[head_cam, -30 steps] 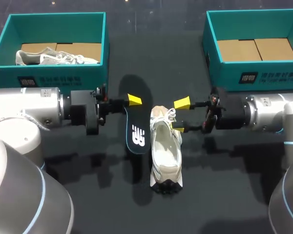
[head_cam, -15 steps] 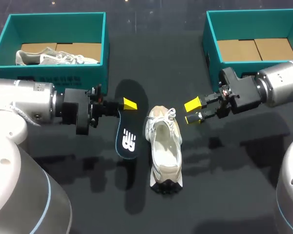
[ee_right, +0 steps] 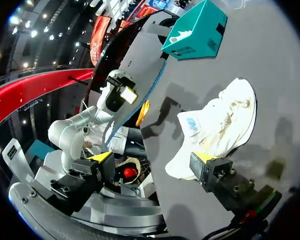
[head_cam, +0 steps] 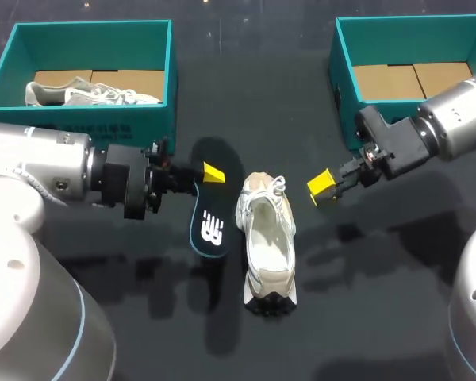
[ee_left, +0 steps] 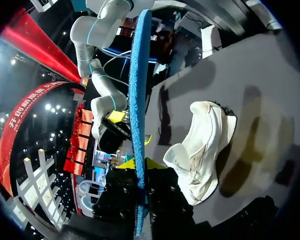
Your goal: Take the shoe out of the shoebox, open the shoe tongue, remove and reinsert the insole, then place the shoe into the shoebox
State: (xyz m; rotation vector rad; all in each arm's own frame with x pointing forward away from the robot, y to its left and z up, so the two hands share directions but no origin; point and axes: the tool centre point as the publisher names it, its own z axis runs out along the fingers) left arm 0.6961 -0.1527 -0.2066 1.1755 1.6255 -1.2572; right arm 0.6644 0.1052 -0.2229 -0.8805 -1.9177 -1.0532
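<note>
Clamping the insole [head_cam: 210, 226], the left claw [head_cam: 209, 173] holds it beside the sneaker [head_cam: 267, 246] on the worktop [head_cam: 381, 309]; the right claw [head_cam: 324, 187] stands apart, empty. Unsteadied, the sneaker may slide during reinsertion, buckling the insole.

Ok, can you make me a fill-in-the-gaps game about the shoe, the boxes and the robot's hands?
1. The left gripper is shut on the black ____.
2. The right gripper is ____ and holds nothing.
3. The white shoe lies on the ____, outside both boxes.
4. A second shoe lies in the ____ teal shoebox.

Missing words: insole; open; table; left.
</note>
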